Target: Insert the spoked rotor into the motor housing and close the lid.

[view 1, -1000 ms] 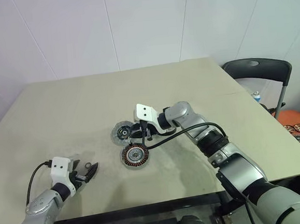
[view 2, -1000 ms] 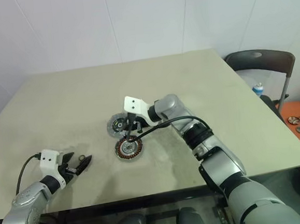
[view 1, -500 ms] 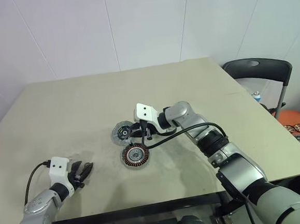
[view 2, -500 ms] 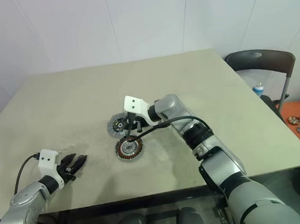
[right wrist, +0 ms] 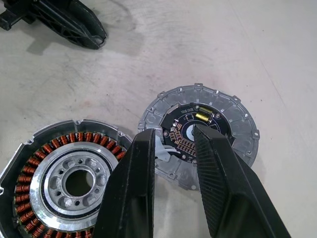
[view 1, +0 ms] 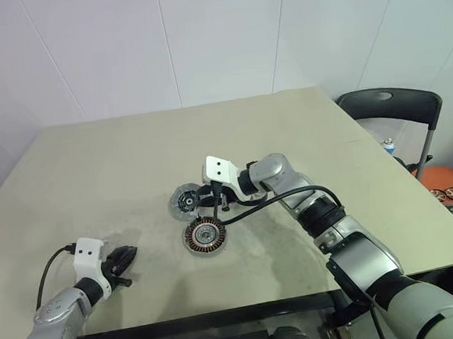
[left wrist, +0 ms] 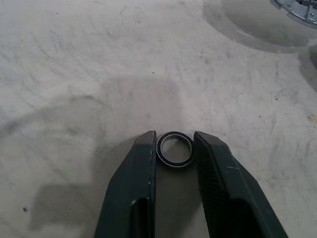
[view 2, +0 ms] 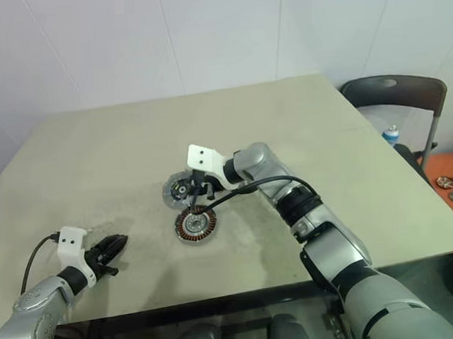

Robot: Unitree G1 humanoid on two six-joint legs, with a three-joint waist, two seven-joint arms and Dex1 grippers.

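Two grippers over beige table (view 1: 93, 164): left gripper (left wrist: 174, 148) pinches small thin black o-ring (left wrist: 174, 149); right gripper (right wrist: 173, 136) part-open, empty, above flat silver-grey slotted lid (right wrist: 233, 124), copper-wound round motor housing (view 1: 204, 236) at its 5 o'clock.

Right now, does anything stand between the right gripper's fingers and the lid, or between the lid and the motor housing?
Nothing visible does. The right gripper is poised directly over the lid with open fingers, and the lid lies right beside the motor housing, whose top is uncovered.

The left end effector (left wrist: 175, 148) pinches a small black o-ring (left wrist: 175, 149) (flat on the table (left wrist: 74, 74)).
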